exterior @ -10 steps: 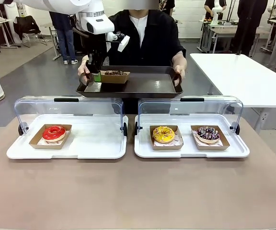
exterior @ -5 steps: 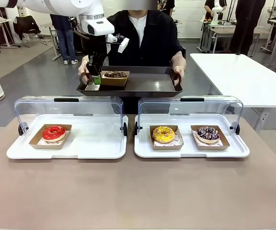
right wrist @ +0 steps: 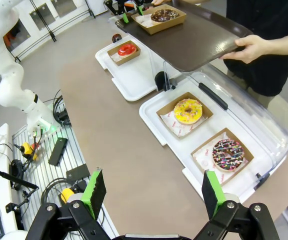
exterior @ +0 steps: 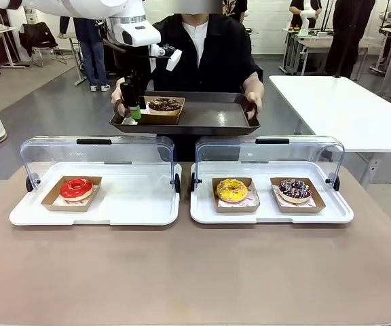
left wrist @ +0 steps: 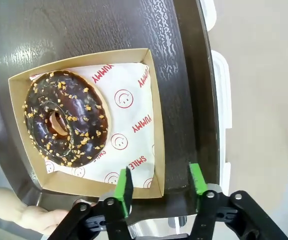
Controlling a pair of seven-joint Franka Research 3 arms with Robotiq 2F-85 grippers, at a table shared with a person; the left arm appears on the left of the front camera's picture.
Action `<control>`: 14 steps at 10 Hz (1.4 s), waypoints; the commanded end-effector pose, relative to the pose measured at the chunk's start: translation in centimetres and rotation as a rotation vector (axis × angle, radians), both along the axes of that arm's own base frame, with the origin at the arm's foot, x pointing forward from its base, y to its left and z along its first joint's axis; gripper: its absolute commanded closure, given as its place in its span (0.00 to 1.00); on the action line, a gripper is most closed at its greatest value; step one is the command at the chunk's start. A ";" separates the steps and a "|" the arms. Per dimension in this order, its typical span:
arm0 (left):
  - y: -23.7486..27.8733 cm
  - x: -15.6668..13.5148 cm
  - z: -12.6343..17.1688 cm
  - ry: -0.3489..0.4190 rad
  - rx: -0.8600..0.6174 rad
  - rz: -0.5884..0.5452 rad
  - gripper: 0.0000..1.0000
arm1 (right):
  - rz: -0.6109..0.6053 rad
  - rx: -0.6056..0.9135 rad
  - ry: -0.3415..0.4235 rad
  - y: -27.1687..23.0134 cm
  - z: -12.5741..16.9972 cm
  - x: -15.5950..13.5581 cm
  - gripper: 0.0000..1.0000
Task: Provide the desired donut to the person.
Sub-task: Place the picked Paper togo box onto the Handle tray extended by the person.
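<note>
The person (exterior: 209, 47) in a black shirt stands at the far side and holds a dark brown tray (exterior: 202, 119) with both hands. On it sits a cardboard box (left wrist: 151, 125) with a chocolate donut (exterior: 165, 104) sprinkled with nuts (left wrist: 66, 117). My left gripper (exterior: 135, 111) hangs at the box's left end. In the left wrist view the left gripper (left wrist: 160, 172) is open, and its green pads straddle the box's corner wall without pressing it. My right gripper (right wrist: 154, 200) is open and holds nothing, high above the table.
Two white display trays with raised clear lids stand on the brown table. The left one (exterior: 134, 204) holds a red donut (exterior: 77, 188). The right one (exterior: 270, 212) holds a yellow donut (exterior: 232, 190) and a dark sprinkled donut (exterior: 294, 189). A white table (exterior: 338, 109) stands at the far right.
The person's tray, with the boxed chocolate donut on it, has risen slightly. My left gripper has stayed at the box's left end and opened.
</note>
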State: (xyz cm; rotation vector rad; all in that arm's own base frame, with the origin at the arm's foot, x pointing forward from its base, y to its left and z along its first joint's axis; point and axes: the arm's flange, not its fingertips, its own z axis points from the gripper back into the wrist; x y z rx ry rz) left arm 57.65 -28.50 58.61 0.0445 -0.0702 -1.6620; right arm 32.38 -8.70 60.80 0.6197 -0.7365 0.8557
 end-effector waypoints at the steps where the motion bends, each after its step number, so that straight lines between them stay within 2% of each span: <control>1: -0.1 0.3 0.8 0.018 -0.008 0.023 0.00 | 0.017 0.028 -0.022 0.1 0.1 0.3 0.00; 3: 0.0 0.3 1.0 0.019 -0.013 0.027 0.00 | 0.017 0.028 -0.022 0.1 0.1 0.3 0.00; 4: 0.0 0.3 1.0 0.024 -0.017 0.027 0.10 | 0.017 0.028 -0.022 0.1 0.1 0.3 0.00; 5: 0.1 0.1 1.2 0.030 -0.030 0.026 0.01 | 0.017 0.028 -0.022 0.1 0.1 0.3 0.00; 7: 1.5 -1.2 2.5 0.039 -0.089 0.018 0.00 | 0.017 0.028 -0.022 0.1 0.1 0.3 0.00; 10: 7.9 -6.0 5.7 0.044 -0.211 -0.004 0.00 | 0.017 0.028 -0.022 0.1 0.1 0.3 0.00; 11: 10.0 -7.5 6.2 0.026 -0.222 -0.001 0.00 | 0.017 0.028 -0.022 0.1 0.1 0.3 0.00; 14: 16.3 -9.1 5.2 0.011 -0.238 0.048 0.00 | 0.017 0.028 -0.022 0.1 0.1 0.3 0.00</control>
